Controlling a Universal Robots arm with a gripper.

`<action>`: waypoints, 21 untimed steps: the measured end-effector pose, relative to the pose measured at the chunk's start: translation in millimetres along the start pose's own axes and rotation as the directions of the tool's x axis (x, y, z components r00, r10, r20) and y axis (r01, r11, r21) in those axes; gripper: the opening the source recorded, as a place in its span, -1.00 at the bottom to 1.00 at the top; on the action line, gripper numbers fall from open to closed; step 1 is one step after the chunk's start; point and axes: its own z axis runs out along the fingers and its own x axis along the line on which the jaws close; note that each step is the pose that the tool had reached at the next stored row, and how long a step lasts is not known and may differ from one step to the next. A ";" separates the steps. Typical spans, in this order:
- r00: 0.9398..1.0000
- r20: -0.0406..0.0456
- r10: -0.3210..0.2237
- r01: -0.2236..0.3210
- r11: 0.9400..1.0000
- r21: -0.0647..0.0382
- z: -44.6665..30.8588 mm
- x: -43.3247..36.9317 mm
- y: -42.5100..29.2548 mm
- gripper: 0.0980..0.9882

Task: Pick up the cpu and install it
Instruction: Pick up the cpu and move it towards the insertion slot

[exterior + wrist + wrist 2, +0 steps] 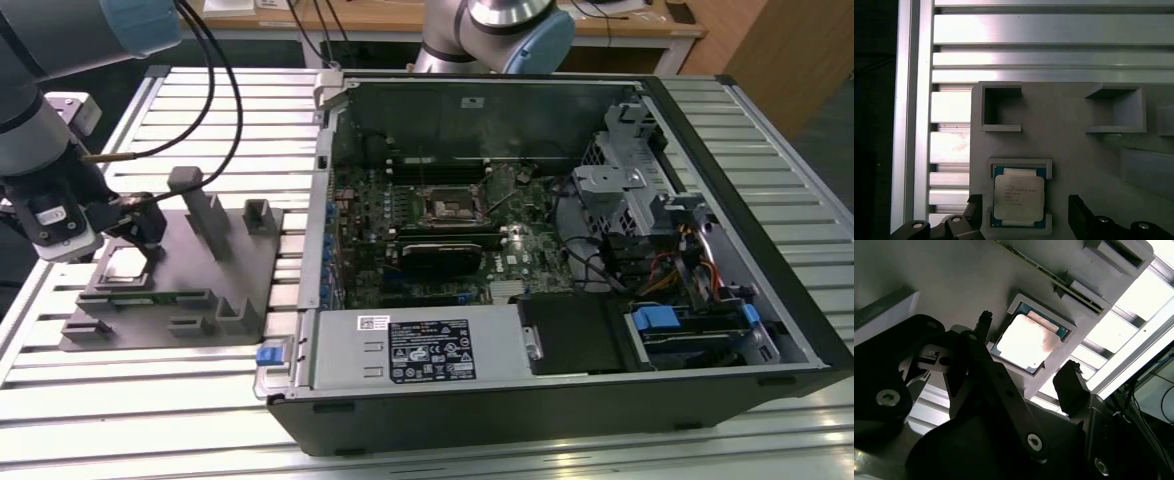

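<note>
Silver-topped, the cpu [1019, 196] sits flat in a recess of the grey block [1069, 150] on the slatted metal counter [1054, 30]. We see the claw [1024, 209] over it, spread wide apart, straddling it and clamping nothing. An open computer case [534, 415] lies beside the block.

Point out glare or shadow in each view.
In the second wrist view, glare washes the chip pinkish white and the table slats blow out; in the first wrist view, the slats glare but the chip is evenly lit; the exterior view is even, the computer case darker inside.
</note>
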 end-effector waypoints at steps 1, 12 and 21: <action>1.000 0.000 0.000 0.000 1.000 0.000 0.3 0.1 0.0 0.52; 1.000 0.005 0.000 0.000 1.000 0.002 9.1 1.9 0.5 0.52; 1.000 0.006 0.000 0.000 1.000 0.007 14.9 4.8 5.7 0.34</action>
